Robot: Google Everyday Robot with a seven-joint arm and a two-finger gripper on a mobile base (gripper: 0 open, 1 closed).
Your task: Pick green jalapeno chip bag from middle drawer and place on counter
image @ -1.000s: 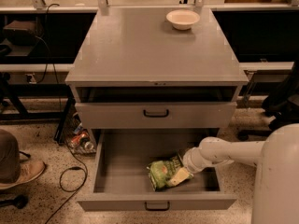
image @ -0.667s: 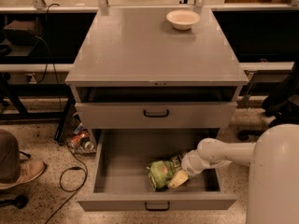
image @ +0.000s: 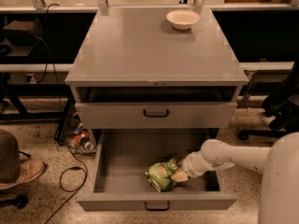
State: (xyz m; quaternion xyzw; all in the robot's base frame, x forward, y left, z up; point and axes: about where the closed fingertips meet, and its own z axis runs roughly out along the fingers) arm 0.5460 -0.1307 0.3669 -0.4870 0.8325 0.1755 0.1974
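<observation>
I see my gripper [image: 180, 175] low in the frame, inside the open wide grey metal middle drawer [image: 126, 167], touching the crinkled light-green chip bag [image: 161, 174] lying there. I cannot tell its grip.

In the open middle drawer [image: 122, 158], you'll find the chip bag [image: 160, 174] at front centre, with the tool [image: 180, 175] against its right side. Above the drawer, the tabletop [image: 140, 50] carries a bowl [image: 182, 18] at back right.

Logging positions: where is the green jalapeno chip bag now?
In the camera view, the green jalapeno chip bag lies inside the open middle drawer, about the centre near its front, with the tool at its right edge.
</observation>
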